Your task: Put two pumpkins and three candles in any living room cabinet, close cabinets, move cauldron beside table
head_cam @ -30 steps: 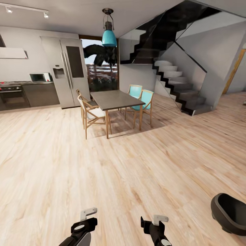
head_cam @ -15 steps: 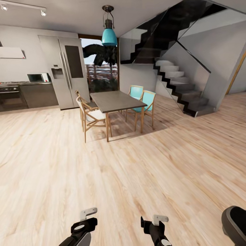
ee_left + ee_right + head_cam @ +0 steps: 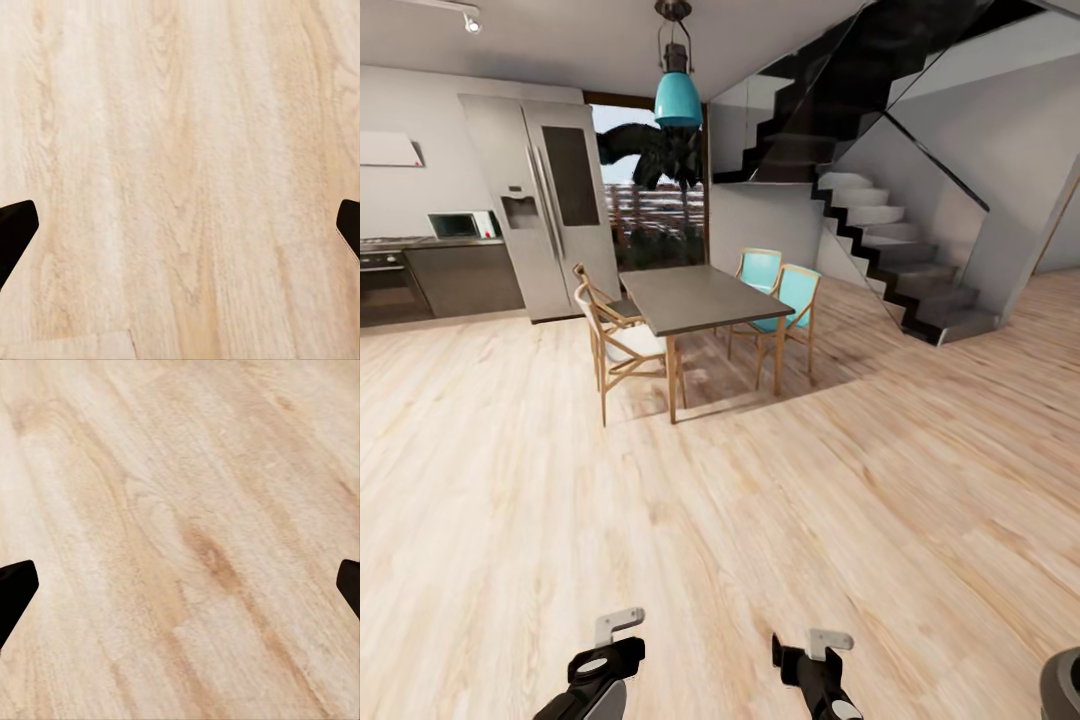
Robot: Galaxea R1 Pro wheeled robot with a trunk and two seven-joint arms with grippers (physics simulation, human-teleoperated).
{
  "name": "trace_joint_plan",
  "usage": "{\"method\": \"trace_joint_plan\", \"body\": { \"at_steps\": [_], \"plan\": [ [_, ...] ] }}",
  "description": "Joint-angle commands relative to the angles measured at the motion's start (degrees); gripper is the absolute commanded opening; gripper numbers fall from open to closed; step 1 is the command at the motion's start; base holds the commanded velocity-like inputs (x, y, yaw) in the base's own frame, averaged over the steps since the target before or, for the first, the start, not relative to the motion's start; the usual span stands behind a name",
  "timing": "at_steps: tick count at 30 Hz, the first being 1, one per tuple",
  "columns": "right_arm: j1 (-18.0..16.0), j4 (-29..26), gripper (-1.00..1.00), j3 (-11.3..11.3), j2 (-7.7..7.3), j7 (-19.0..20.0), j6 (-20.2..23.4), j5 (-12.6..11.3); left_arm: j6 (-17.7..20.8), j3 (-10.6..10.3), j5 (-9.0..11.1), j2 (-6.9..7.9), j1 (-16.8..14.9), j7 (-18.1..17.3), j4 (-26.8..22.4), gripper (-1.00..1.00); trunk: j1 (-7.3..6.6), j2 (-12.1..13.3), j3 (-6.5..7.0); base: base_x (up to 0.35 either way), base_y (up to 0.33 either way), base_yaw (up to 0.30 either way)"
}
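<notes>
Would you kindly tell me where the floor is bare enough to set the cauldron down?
Bare floor runs from both hands to the dining table. Chairs crowd around it. The cauldron sits at the right edge.

Bright, even, sharp render; soft shadows under dining table [image 3: 700,295].

A pale plank floor [image 3: 760,520] is seen. A dining table [image 3: 695,295] and four chairs [image 3: 615,345] are set on it. The cauldron [image 3: 1064,684] is cut off at the picture's lower right corner.
</notes>
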Motion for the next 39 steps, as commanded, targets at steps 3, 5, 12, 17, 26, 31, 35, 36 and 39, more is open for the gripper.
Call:
{"method": "trace_joint_plan", "body": {
  "at_steps": [3,5,12,17,26,31,35,36,39],
  "plan": [
    [-0.04,0.02,1.00,0.50,-0.01,-0.35,-0.34,-0.20,0.21,-0.31,0.21,0.08,-0.06,0.45,-0.12,1.00,0.03,-0.03,-0.15,0.312,0.000,0.000],
    [-0.04,0.02,1.00,0.48,0.01,-0.40,-0.43,-0.19,0.21,-0.31,0.21,0.08,-0.06,0.45,-0.12,1.00,0.03,-0.03,-0.17,0.312,0.000,0.000],
    [-0.04,0.02,1.00,0.19,0.00,-0.58,-0.09,-1.92,0.21,-0.31,0.23,0.01,-0.06,0.45,-0.12,1.00,0.03,-0.03,-0.19,0.312,0.000,0.000],
    [-0.04,0.01,1.00,0.09,-0.05,-0.35,0.17,-4.72,0.21,-0.31,0.27,0.04,-0.06,0.45,-0.12,1.00,0.03,-0.03,-0.19,0.312,0.000,0.000],
    [-0.04,0.02,1.00,0.09,0.10,-0.20,0.27,-5.36,0.21,-0.31,0.21,0.08,-0.06,0.45,-0.12,1.00,0.03,-0.03,-0.29,0.260,0.000,-0.057],
    [-0.04,0.02,1.00,0.22,0.06,-0.12,0.35,-5.29,0.21,-0.31,0.21,0.08,-0.06,0.43,-0.12,1.00,0.03,-0.03,-0.51,0.032,0.000,-0.225],
    [-0.04,0.02,1.00,0.21,0.04,-0.12,0.36,-5.28,0.21,-0.31,0.21,0.08,-0.06,0.45,-0.12,1.00,0.03,-0.03,-0.70,0.003,0.000,-0.237],
    [-0.04,0.02,1.00,0.20,0.04,-0.12,0.36,-5.28,0.21,-0.31,0.21,0.08,-0.06,0.45,-0.12,1.00,0.03,-0.03,-0.75,0.001,0.000,-0.238],
    [-0.04,0.02,1.00,0.18,0.04,-0.12,0.36,-5.28,0.21,-0.31,0.21,0.08,-0.06,0.43,-0.12,1.00,0.03,-0.03,-0.89,0.000,0.000,-0.238]
  ]
}}
